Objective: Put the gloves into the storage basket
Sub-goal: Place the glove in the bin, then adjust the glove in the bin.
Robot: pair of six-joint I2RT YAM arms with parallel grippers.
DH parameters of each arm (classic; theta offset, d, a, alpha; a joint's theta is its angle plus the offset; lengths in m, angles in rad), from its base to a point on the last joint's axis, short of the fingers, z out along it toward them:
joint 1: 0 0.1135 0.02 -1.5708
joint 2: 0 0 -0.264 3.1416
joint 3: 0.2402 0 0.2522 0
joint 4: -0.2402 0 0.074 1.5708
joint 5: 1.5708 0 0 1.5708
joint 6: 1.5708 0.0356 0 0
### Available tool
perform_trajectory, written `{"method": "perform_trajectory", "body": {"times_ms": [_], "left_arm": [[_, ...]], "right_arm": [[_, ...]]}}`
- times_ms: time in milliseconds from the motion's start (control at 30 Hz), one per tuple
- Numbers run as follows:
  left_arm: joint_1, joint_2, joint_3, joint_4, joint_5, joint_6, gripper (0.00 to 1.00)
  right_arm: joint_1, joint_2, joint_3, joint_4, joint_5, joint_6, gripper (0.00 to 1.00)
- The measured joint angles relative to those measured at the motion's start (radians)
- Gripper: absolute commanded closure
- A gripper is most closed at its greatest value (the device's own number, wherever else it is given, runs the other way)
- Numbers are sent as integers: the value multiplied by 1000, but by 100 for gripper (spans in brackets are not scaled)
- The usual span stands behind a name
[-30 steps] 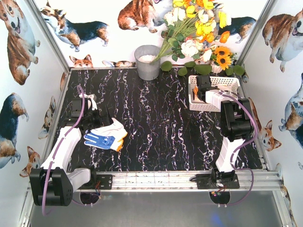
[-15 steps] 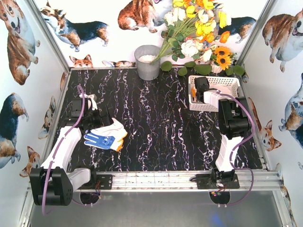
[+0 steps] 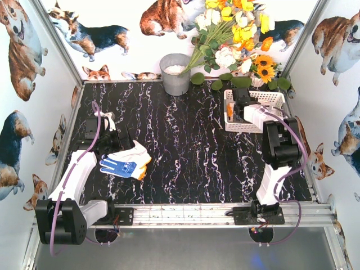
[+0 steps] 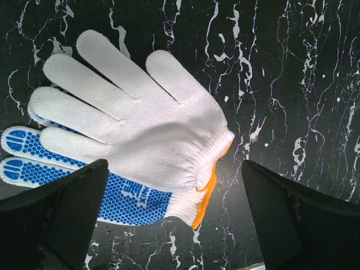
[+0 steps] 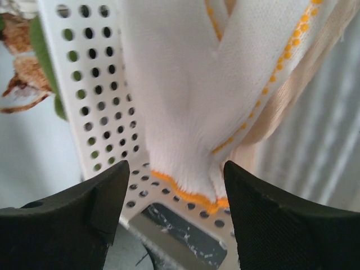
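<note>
Two gloves lie stacked on the black marble table at the left: a white glove (image 3: 134,153) (image 4: 140,124) with an orange cuff, on top of a blue-palmed glove (image 3: 117,166) (image 4: 84,191). My left gripper (image 3: 115,140) (image 4: 173,164) hovers open near their fingers, touching neither. At the far right stands the white storage basket (image 3: 271,99) (image 5: 93,84). Inside it a white glove (image 5: 185,95) with an orange cuff leans on the perforated wall, a beige glove (image 5: 298,90) beside it. My right gripper (image 3: 238,110) (image 5: 175,169) is open, its fingers either side of that cuff with gaps.
A grey metal bucket (image 3: 175,73) stands at the back middle. A bunch of flowers (image 3: 236,39) overhangs the back right corner near the basket. Metal frame posts and corgi-printed walls close in the table on three sides.
My right gripper has opened and let go of the white glove over the basket. The left arm and the two gloves on the table have not moved.
</note>
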Motion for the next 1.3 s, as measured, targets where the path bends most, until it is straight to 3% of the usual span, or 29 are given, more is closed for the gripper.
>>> {"method": "perform_trajectory", "body": {"times_ms": [333, 433, 567, 700, 800, 900, 1233, 1300], "left_arm": [[0, 0, 0, 0, 1, 0, 2], [0, 0, 0, 0, 2, 0, 2], [0, 0, 0, 0, 4, 0, 2], [0, -5, 0, 0, 2, 1, 2], [0, -23, 0, 0, -3, 0, 2], [0, -42, 0, 0, -6, 0, 2], [0, -45, 0, 0, -9, 0, 2], [0, -45, -3, 3, -8, 0, 2]], "right_arm": [[-38, -266, -131, 20, -76, -187, 35], [-55, -324, -166, 42, -87, -349, 43], [-69, -343, -157, 93, -90, -655, 44], [-74, -299, -111, 90, -87, -922, 44], [-80, -228, -54, 83, -86, -1082, 53], [-91, -148, 19, 43, -92, -1212, 54], [-217, 6, 197, -69, -211, -1415, 53], [-241, 61, 250, -74, -251, -1437, 56]]}}
